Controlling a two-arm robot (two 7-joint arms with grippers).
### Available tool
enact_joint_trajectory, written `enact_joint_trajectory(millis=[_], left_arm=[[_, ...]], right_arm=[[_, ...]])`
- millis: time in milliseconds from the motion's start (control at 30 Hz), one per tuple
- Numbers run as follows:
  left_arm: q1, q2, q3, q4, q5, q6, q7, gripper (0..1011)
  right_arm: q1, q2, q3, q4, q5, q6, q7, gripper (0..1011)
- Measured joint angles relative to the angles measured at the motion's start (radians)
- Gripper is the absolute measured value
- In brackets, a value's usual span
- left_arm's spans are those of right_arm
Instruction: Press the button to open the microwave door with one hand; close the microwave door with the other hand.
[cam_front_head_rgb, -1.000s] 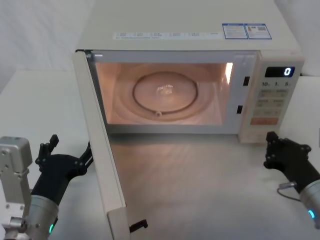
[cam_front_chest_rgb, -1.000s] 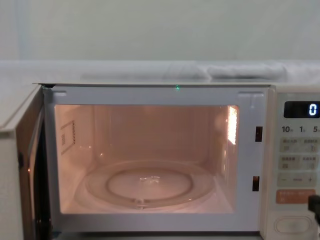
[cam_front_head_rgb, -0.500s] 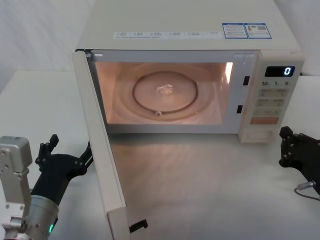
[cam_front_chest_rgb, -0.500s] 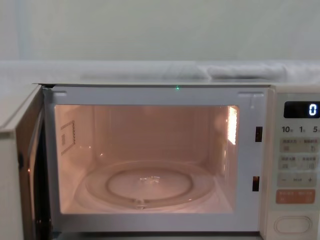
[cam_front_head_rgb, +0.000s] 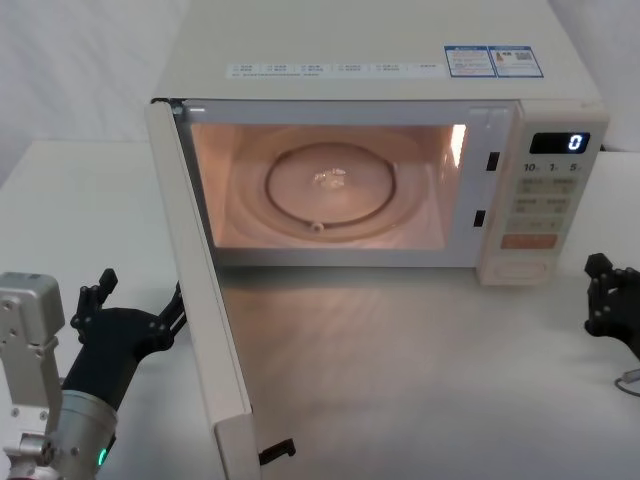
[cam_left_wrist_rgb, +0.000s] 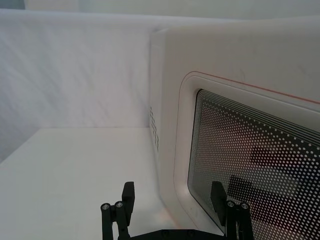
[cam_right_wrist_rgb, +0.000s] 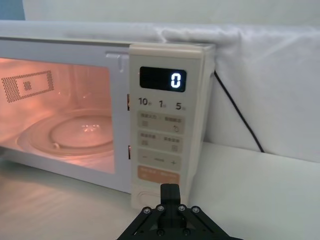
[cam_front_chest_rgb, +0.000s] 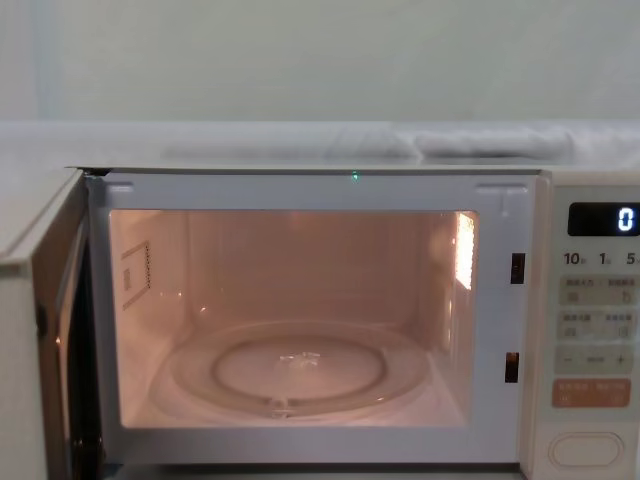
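The cream microwave (cam_front_head_rgb: 390, 60) stands with its cavity lit and its display (cam_right_wrist_rgb: 162, 79) showing 0. The microwave door (cam_front_head_rgb: 200, 300) hangs wide open, swung out toward me on the left. My left gripper (cam_front_head_rgb: 140, 300) is open and sits just beside the door's outer face; in the left wrist view one of its fingers (cam_left_wrist_rgb: 217, 196) lies in front of the dotted window (cam_left_wrist_rgb: 255, 160). The button (cam_front_chest_rgb: 585, 447) is at the bottom of the control panel. My right gripper (cam_front_head_rgb: 600, 272) is shut, low and to the right of the panel, apart from the button (cam_front_head_rgb: 528, 266).
The microwave rests on a white table (cam_front_head_rgb: 420, 370) with bare room in front of the cavity. A glass turntable (cam_front_head_rgb: 330, 190) lies inside. A black cable (cam_right_wrist_rgb: 240, 117) runs down behind the microwave's right side against a white cloth backdrop.
My right gripper has drawn back from the control panel, moving right toward the view's edge. The door and my left gripper have stayed where they were.
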Motion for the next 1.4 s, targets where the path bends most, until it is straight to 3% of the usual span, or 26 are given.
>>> enact_joint_trajectory(millis=[367,600,733,833,967,1400], left_arm=[[0.0,0.0,0.0,0.0,0.0,0.0,0.0,1001],[0.0,0.0,0.0,0.0,0.0,0.0,0.0,1001],[0.0,0.0,0.0,0.0,0.0,0.0,0.0,1001],[0.0,0.0,0.0,0.0,0.0,0.0,0.0,1001],[0.0,0.0,0.0,0.0,0.0,0.0,0.0,1001],[0.0,0.0,0.0,0.0,0.0,0.0,0.0,1001]], right_arm=[[-0.003,0.003,0.005,-0.002,0.007,-0.008,0.0,11],[-0.003,0.002,0.004,-0.002,0.005,-0.006,0.0,177],[-0.002,0.002,0.003,-0.002,0.005,-0.005,0.0,341],[-0.002,0.002,0.003,-0.002,0.004,-0.005,0.0,396],[-0.002,0.001,0.003,-0.002,0.004,-0.005,0.0,562],[-0.001,0.001,0.002,-0.002,0.003,-0.004,0.0,938]])
